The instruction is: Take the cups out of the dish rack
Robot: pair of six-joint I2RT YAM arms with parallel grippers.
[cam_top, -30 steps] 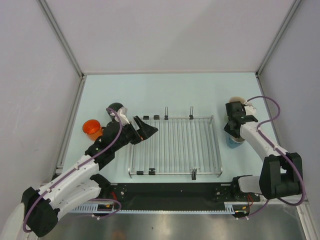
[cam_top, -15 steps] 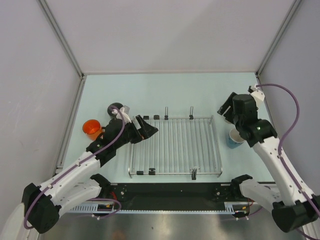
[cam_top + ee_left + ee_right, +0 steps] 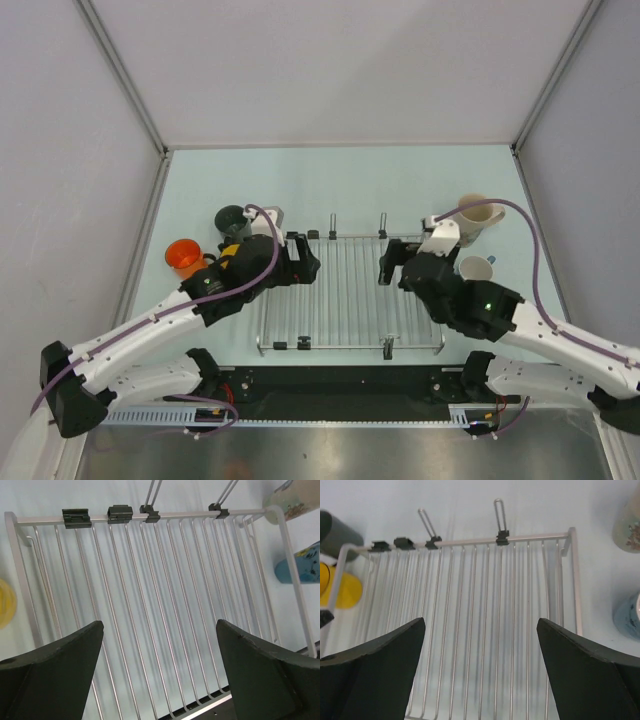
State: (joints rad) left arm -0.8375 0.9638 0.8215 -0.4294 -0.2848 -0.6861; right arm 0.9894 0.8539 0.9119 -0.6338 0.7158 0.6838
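Note:
The silver wire dish rack [image 3: 350,300] lies mid-table, and all the cups stand on the table beside it. Left of it are the orange cup [image 3: 183,258], the dark cup [image 3: 232,218] and a yellow cup [image 3: 6,602], mostly hidden under my left arm in the top view. Right of the rack stand the cream cup [image 3: 478,212] and the blue cup [image 3: 476,270]. My left gripper [image 3: 308,262] hangs open over the rack's left part [image 3: 165,580]. My right gripper [image 3: 388,264] hangs open over its right part [image 3: 485,605]. Nothing is between either pair of fingers.
Two upright wire posts [image 3: 357,222] rise from the rack's far rail. In the right wrist view the dark cup [image 3: 335,530] and yellow cup [image 3: 340,587] sit at the left, with the cream cup [image 3: 627,522] and blue cup [image 3: 627,615] at the right. Grey walls enclose the table.
My right gripper has opened, let go of the blue cup and swung left over the rack. My left gripper has stayed over the rack's left edge.

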